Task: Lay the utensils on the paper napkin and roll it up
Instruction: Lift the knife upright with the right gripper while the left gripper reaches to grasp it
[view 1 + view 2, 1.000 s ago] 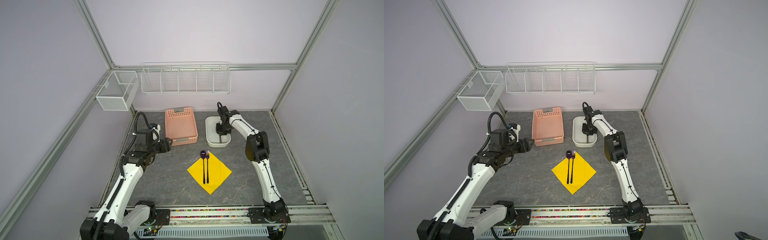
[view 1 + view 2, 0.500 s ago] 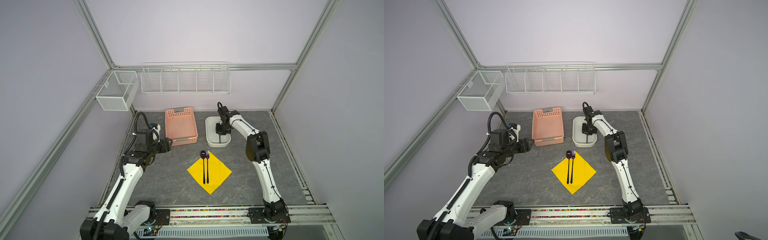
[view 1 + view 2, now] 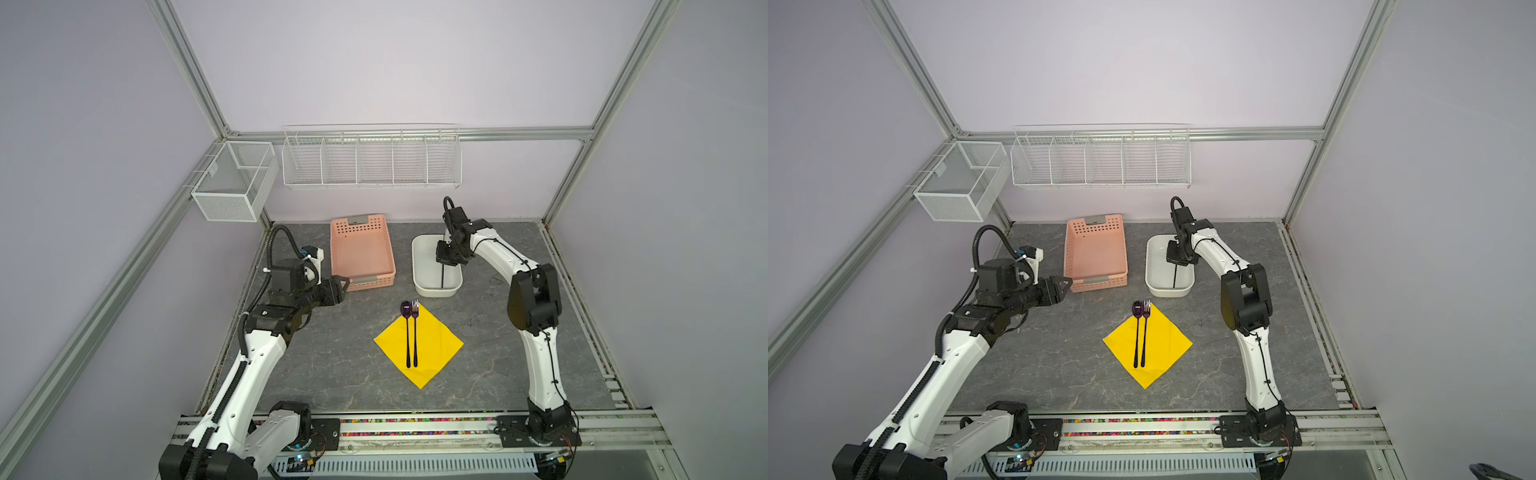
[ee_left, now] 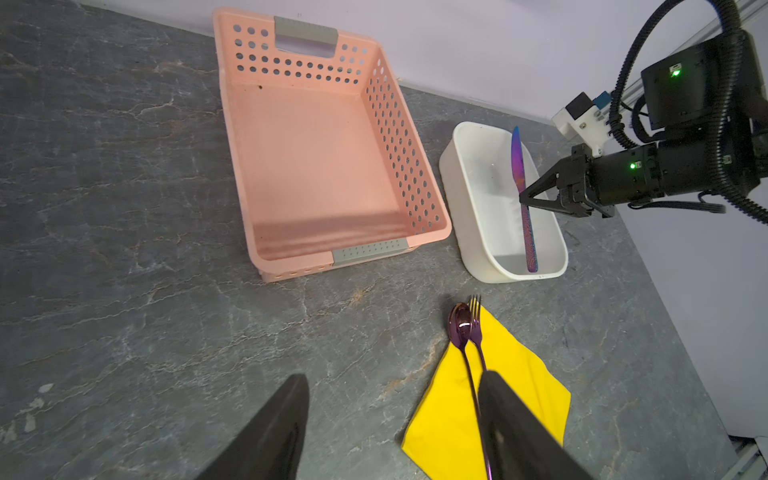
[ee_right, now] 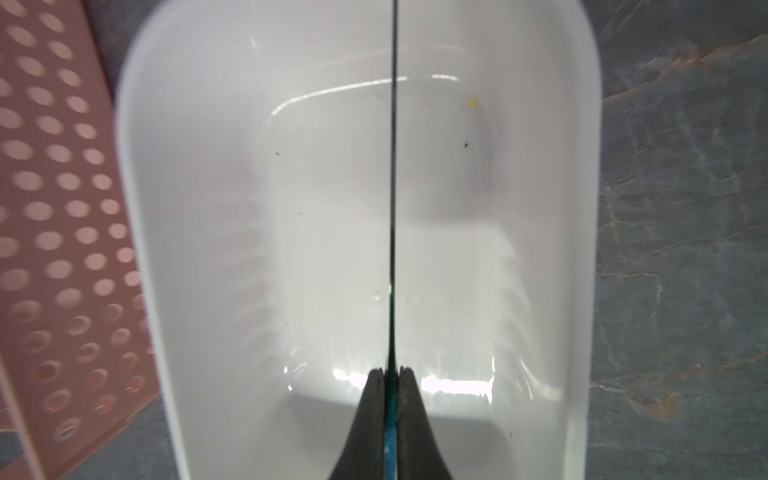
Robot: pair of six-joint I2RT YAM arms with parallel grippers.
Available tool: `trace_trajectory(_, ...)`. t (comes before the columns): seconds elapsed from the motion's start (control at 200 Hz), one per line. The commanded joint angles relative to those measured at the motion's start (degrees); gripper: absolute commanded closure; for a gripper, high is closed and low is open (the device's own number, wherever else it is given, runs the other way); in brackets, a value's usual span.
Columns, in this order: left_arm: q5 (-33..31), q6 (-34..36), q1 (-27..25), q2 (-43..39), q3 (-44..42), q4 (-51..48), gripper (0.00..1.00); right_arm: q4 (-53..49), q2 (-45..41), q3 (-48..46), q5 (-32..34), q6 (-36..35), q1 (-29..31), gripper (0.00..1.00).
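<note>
While the right pincer (image 4: 523, 199) is clamped on the knife (image 4: 516, 158) about where blade meets handle, the knife stays inside the white tub (image 4: 469, 232). It is turned on edge, with its purple-blue blade toward the tub's far end and its handle reaching toward the near wall. The right wrist view shows the two fingertips (image 5: 370, 399) pressed against either side of the thin, edge-on knife. Whether the handle end touches the tub I cannot tell.

The spoon (image 3: 406, 309) and fork (image 3: 414, 309) lie side by side on the paper napkin (image 3: 440, 345), almost touching. Their dark handles run parallel toward the near side of the grey counter (image 3: 324, 357), and both heads jut past the napkin's far corner. In both top views the napkin lies flat as a yellow diamond near the middle of the counter, just in front of the tub and apart from it.

The left pincer (image 3: 344, 284) hangs above the counter just beside the near corner of the pink basket (image 3: 361, 253) on its own arm's side. Its jaws stand wide apart with nothing between them. In the left wrist view its dark fingers (image 4: 278, 424) frame bare counter, and one of them covers part of the two handles. The basket stands beside the tub, close but not touching
</note>
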Motion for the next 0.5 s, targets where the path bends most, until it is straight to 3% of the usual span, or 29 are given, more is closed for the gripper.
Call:
trace_trajectory(0.0,4.14,-0.85,0.22,-1.2,-0.96,3.55,0.34,5.29,-5.32,-3.51,-2.54,2.31,-0.61,0.93)
trace_trajectory(0.265,11.73,-7.88,-1.05,-0.36,-1.11,11.19,0.32,21.44,-18.32,-20.48,-14.9,8.9,-1.06,0.93)
trace_trajectory(0.495,12.31,-9.77,-8.05,5.08,2.86,12.38,0.32,37.54,-29.5,-35.82,-26.75,13.17,-1.06,0.93)
